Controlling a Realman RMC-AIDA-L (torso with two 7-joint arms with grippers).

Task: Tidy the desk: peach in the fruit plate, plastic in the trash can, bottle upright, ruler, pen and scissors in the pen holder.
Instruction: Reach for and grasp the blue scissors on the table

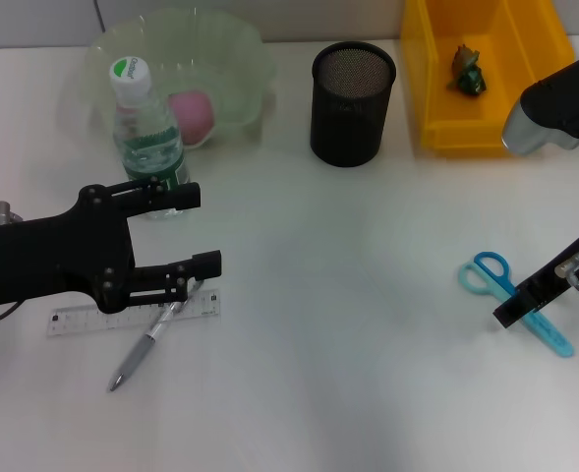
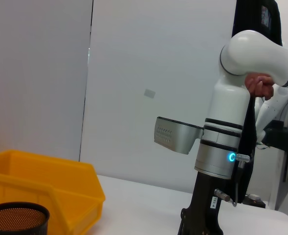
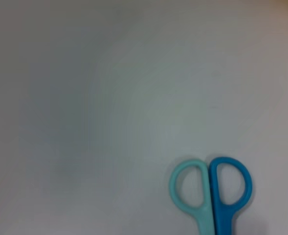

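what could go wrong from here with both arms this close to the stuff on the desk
1. The left gripper, open, sits right beside the upright bottle; a swing toward it could knock it over.
2. The pen lies across the ruler under that gripper, so a grab may catch both or flick one away.
3. The right gripper is low over the scissors near the desk's right side; a bad pinch might push them outward.

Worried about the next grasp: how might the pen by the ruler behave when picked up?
The pen looks slim, round and stiff, so it may roll if nudged. Lying flat with its end over the ruler, it gives the open left gripper little height.
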